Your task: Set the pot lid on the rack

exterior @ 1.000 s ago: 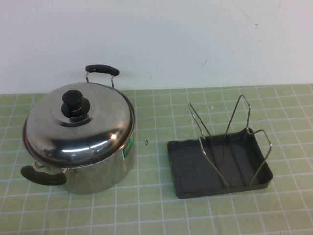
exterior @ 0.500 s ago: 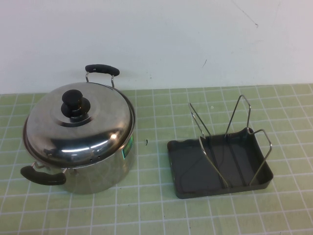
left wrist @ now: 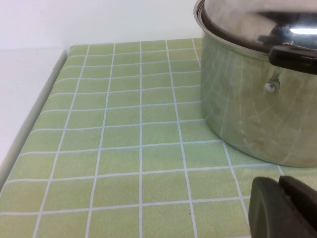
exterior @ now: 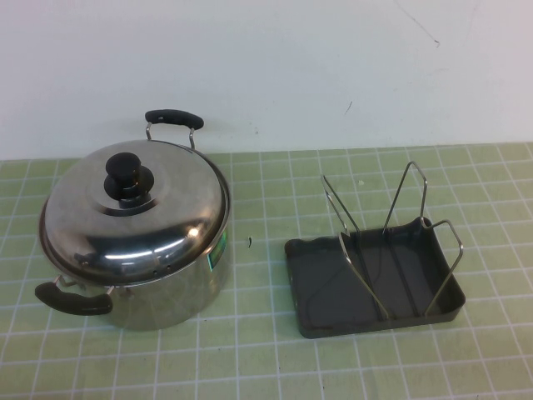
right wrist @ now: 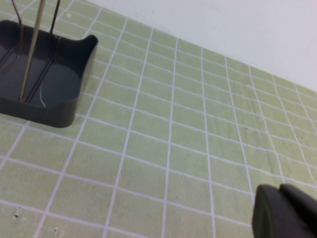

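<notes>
1. Nothing has shifted over the last second: the large, domed, mirror-shiny steel pot lid with its round black knob sits exactly as before, closed on the deep stainless steel pot at the left of the green tiled table. By my reckoning the task has not begun; the lid is untouched.

2. The small dark grey rectangular rack, with its bent steel wire loops standing upright, waits unloaded to the right of the pot, well apart from it.

3. Neither arm shows from above. The left end effector appears only as a dark tip in its own wrist view, low over the table and near the pot's wall, beneath one black handle; its fingers are shut.

4. The right end effector is likewise just a dark tip over bare tiles, the rack's corner off to one side. Its fingers are shut too.

5. Open room: a clear strip of tiles lies between pot and rack, and more in front of both. The white wall runs close behind the pot's rear handle, so lifting straight up looks safer than backwards.

6. The table's left edge lies beyond the pot, with tiles between.

7. The wire loops stand narrow; the lid probably needs tilting on edge to slot between them.
</notes>
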